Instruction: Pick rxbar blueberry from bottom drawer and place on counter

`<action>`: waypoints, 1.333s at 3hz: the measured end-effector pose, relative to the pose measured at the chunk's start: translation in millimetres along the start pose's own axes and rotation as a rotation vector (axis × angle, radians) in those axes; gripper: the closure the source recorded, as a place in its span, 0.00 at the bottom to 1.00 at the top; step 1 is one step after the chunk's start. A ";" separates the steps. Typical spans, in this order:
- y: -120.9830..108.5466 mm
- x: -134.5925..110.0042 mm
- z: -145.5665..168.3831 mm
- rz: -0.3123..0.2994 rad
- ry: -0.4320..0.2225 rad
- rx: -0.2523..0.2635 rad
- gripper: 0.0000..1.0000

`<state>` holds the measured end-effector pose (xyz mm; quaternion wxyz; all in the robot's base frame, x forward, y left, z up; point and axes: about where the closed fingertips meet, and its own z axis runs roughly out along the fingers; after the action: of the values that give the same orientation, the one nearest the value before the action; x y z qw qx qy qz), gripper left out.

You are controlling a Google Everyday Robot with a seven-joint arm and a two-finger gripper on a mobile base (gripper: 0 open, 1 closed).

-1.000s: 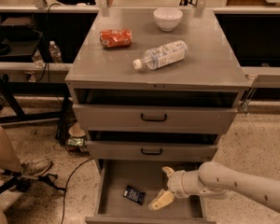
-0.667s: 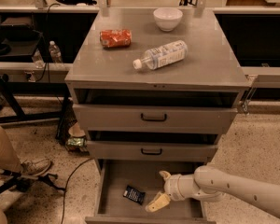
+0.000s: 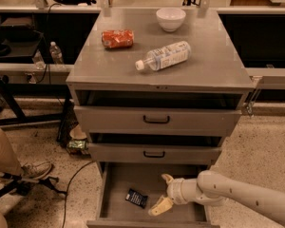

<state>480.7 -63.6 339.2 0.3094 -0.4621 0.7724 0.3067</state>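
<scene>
Gaping claw [image 3: 158, 194] beside rxbar blueberry [image 3: 136, 198], bottom drawer [image 3: 126, 178]; bottle [image 3: 164, 56] on counter [image 3: 213, 65]

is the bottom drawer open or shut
Open: the bottom drawer is pulled out, its floor showing, with the rxbar blueberry lying inside. The pincer, open, is in the drawer beside the bar.

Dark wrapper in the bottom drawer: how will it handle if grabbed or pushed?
The small flat dark navy rxbar blueberry lies flat in the grey metal bottom drawer: pushed, it probably slides, not rolls. Thin, so likely light and bendy. The cream two-finger gripper, open beside it, may find little edge to pinch.
</scene>
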 end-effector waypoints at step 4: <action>-61.1 12.9 87.3 -0.105 -0.051 0.101 0.00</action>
<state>548.0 -27.5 263.7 0.3674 -0.4778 0.7536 0.2626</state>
